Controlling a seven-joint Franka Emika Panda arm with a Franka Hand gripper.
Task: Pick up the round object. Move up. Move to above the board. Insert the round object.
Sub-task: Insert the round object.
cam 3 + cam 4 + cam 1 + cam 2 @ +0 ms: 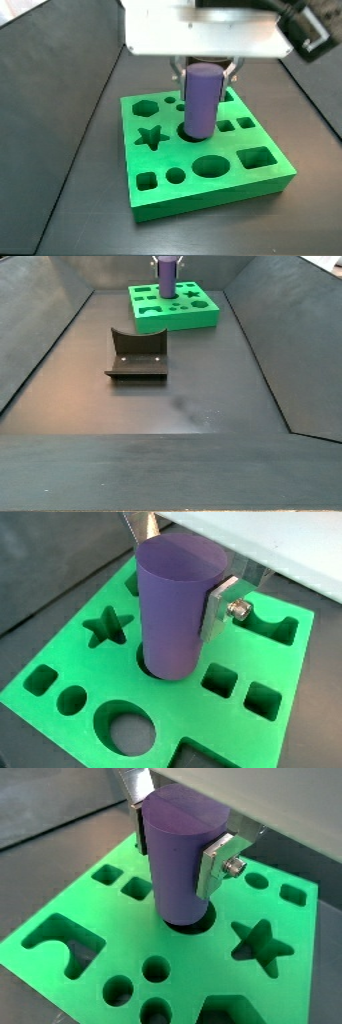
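You had the smooth purple cylinder peg (199,100) clamped between the silver-plate fingers (222,604) of the gripper (202,68), directly over the bright green square board (261,172) with its shaped cut-outs. In both wrist views the peg's lower end hovered just above a round hole (189,921) near the board's middle, so picking, lifting and carrying looked done; the insertion had not begun, with the whole peg still above the surface, leaving the push down and the release. The star cut-out (262,941) lay just beside that hole. The dark fixture (136,356) stood well apart, and open floor surrounded the board.
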